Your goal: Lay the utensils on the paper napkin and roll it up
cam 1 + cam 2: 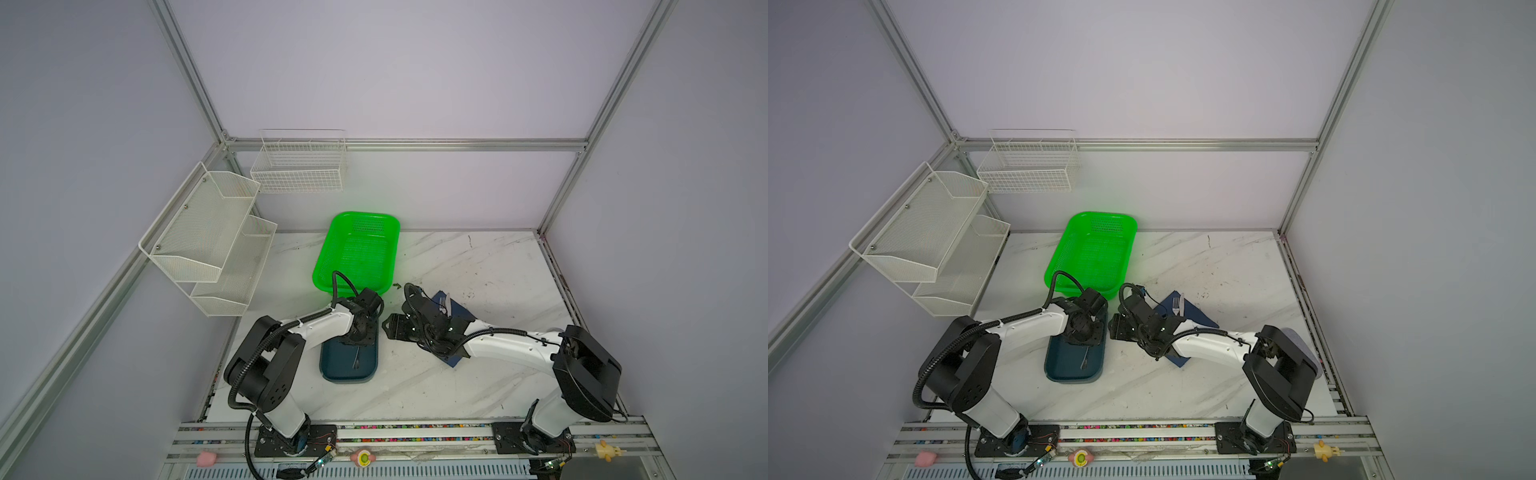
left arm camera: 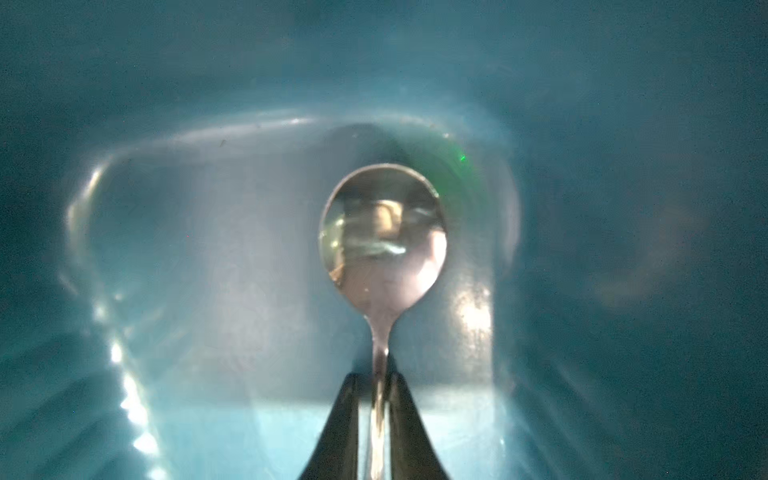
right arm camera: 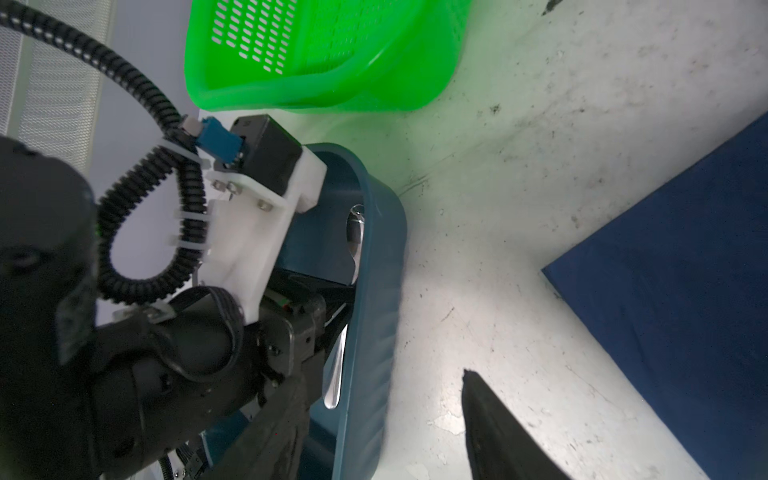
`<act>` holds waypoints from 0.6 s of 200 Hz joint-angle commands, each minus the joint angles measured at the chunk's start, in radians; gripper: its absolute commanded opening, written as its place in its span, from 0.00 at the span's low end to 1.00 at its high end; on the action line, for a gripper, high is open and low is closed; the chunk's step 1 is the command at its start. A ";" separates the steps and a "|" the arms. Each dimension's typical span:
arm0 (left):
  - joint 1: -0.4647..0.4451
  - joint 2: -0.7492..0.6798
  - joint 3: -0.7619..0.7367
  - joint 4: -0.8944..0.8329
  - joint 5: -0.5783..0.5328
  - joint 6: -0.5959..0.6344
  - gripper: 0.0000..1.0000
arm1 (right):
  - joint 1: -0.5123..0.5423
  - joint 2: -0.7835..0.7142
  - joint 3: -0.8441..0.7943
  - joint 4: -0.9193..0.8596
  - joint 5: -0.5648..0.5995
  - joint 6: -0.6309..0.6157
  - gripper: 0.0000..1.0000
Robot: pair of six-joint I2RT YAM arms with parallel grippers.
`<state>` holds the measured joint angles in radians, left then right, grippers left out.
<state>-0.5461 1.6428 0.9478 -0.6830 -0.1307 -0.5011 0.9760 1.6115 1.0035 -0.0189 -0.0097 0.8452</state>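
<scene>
Left jaws: down inside the teal tray (image 1: 332, 374), slightly open around the handle of the spoon (image 2: 382, 237). The left wrist view showed a black finger (image 2: 345, 415) on each side of the thin handle, with a small gap between, with the bowl pointing away from the jaws. In both top views the spoon's handle end showed over the tray floor, on the side nearer the robot bases. The wrist view was blurred, so the spoon may have been resting on the tray floor or just clear of it; could not tell which.

Right jaws: over the bare counter (image 1: 478, 270), between the tray and the napkin (image 1: 1200, 318), touching neither. These jaws were apart. Nothing was seen in them.

Napkin: lay flat on the counter to the right of the tray, one corner pointing toward the back wall. The right arm (image 1: 507, 345) crossed over its near part.

Fork (image 1: 1176, 306) and knife (image 1: 1181, 302): side by side on the napkin near its far corner, lower ends hidden behind the right arm.

Green basket (image 1: 357, 253): on the counter just behind the tray
</scene>
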 commanded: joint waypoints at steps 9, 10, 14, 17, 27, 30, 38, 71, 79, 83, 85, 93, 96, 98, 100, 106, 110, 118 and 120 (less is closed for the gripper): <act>0.026 0.031 0.065 -0.058 0.031 0.045 0.18 | 0.003 0.006 -0.021 0.059 -0.012 0.013 0.62; 0.027 0.032 0.067 -0.058 0.032 0.046 0.18 | 0.003 0.006 -0.020 0.059 -0.012 0.014 0.62; 0.031 0.036 0.070 -0.059 0.038 0.052 0.18 | 0.003 0.005 -0.022 0.060 -0.012 0.012 0.62; 0.033 0.039 0.072 -0.058 0.046 0.054 0.18 | 0.003 0.005 -0.023 0.063 -0.013 0.013 0.62; 0.042 0.050 0.078 -0.055 0.073 0.065 0.19 | 0.003 0.005 -0.028 0.067 -0.011 0.013 0.62; 0.044 0.053 0.081 -0.054 0.078 0.067 0.19 | 0.003 0.006 -0.028 0.067 -0.009 0.013 0.62; 0.046 0.065 0.087 -0.057 0.084 0.068 0.19 | 0.003 0.008 -0.028 0.065 -0.007 0.013 0.62; 0.049 0.113 0.095 -0.031 0.136 0.066 0.18 | 0.003 0.001 -0.032 0.061 -0.010 0.012 0.62; 0.049 0.130 0.107 -0.045 0.136 0.067 0.17 | 0.003 -0.001 -0.034 0.055 -0.006 0.012 0.62; 0.049 0.136 0.113 -0.050 0.132 0.067 0.17 | 0.003 -0.005 -0.035 0.052 -0.001 0.015 0.62; 0.049 0.138 0.113 -0.052 0.130 0.067 0.17 | 0.003 -0.006 -0.036 0.051 0.002 0.015 0.62; 0.049 0.142 0.115 -0.056 0.120 0.064 0.17 | 0.003 -0.011 -0.040 0.048 0.009 0.016 0.62; 0.049 0.143 0.114 -0.057 0.118 0.064 0.17 | 0.002 -0.012 -0.041 0.048 0.012 0.015 0.63; 0.049 0.143 0.114 -0.058 0.118 0.064 0.16 | 0.002 -0.014 -0.041 0.049 0.012 0.015 0.62; 0.049 0.143 0.114 -0.057 0.117 0.064 0.16 | 0.001 -0.013 -0.042 0.049 0.015 0.015 0.62; 0.049 0.141 0.111 -0.058 0.123 0.065 0.16 | 0.001 -0.017 -0.044 0.047 0.017 0.015 0.62; 0.049 0.138 0.108 -0.057 0.127 0.067 0.16 | -0.001 -0.017 -0.044 0.048 0.017 0.015 0.62; 0.049 0.137 0.103 -0.055 0.130 0.068 0.15 | -0.003 -0.019 -0.040 0.041 0.016 0.015 0.62; 0.049 0.138 0.103 -0.055 0.130 0.068 0.15 | -0.004 -0.019 -0.040 0.041 0.015 0.015 0.62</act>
<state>-0.5034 1.7306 1.0500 -0.7425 -0.0540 -0.4526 0.9760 1.6112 0.9756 0.0311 -0.0158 0.8459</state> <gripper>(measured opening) 0.158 0.624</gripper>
